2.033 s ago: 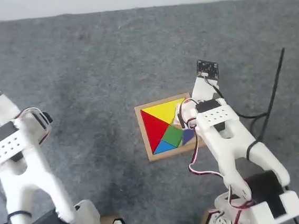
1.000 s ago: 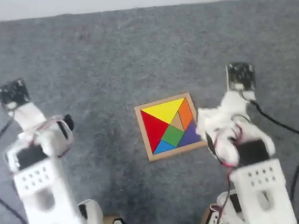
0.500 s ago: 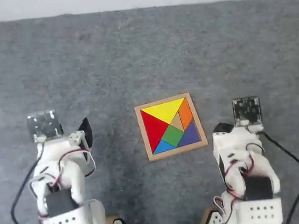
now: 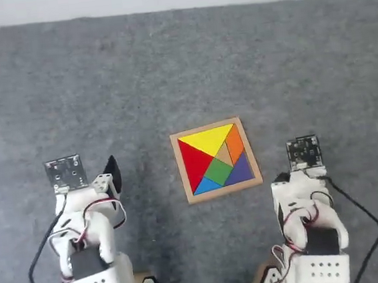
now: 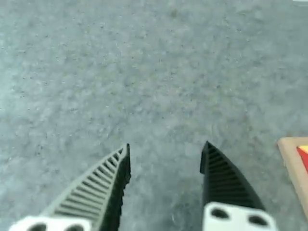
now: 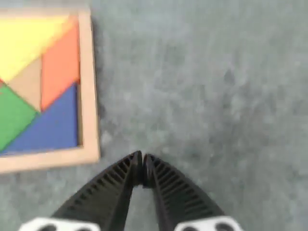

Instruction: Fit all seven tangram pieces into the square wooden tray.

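Observation:
The square wooden tray [image 4: 182, 172] lies mid-table, filled edge to edge with flat pieces: yellow triangle [image 4: 209, 139], red triangle [image 4: 192, 162], green square [image 4: 217, 171], orange piece [image 4: 235, 144], tan triangle [image 4: 224, 154], small blue triangle [image 4: 206, 185] and violet-blue triangle [image 4: 242, 170]. My left gripper [image 5: 166, 154] hangs open over bare carpet, well left of the tray; a tray corner [image 5: 291, 156] shows beside it. My right gripper [image 6: 142, 164] is shut on nothing, just off the tray's rim [image 6: 89, 96] near the violet-blue triangle [image 6: 53, 126]. Both arms sit folded near their bases: left gripper [image 4: 109, 175], right gripper [image 4: 281, 177].
Grey carpet [image 4: 169, 70] covers the whole table around the tray. A black cable [image 4: 366, 208] loops beside the right arm, another cable [image 4: 39, 256] beside the left arm. A pale wall runs along the far edge.
The right arm has drawn back from the tray's right side toward its base, and the violet-blue piece now lies uncovered in the tray. The left arm has folded back too.

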### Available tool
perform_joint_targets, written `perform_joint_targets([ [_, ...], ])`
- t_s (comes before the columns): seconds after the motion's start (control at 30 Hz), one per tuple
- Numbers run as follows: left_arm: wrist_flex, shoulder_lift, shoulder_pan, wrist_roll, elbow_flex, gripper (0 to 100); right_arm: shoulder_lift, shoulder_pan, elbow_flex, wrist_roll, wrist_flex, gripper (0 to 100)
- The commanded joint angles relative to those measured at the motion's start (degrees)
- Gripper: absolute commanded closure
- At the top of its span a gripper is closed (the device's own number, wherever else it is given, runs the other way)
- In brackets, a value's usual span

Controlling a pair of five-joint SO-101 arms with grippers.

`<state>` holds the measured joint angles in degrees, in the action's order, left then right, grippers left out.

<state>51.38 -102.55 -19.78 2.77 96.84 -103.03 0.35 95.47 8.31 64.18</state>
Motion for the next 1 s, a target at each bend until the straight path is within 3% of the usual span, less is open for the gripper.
perform_joint_targets([
  [0.0, 3.25, 0.35, -0.26, -0.44, -0.31, 76, -0.92, 0.48, 0.88, 0.62, 0.31, 99.0],
  [0.17, 20.57, 0.09, -0.26, -0.26, -0.4, 76, -0.92, 0.48, 0.88, 0.62, 0.4, 99.0],
  [0.3, 20.22, -1.58, -0.18, -0.26, -0.4, 76, -0.92, 0.22, 0.88, 0.53, 2.33, 99.0],
  [0.43, 20.92, -1.67, -0.18, -0.26, -0.4, 76, -1.01, 0.22, 0.88, 0.35, 11.3, 98.9],
  [0.97, 20.92, -1.67, -0.18, -0.26, -0.4, 76, -0.92, 0.22, 0.88, 0.62, 10.86, 98.9],
])
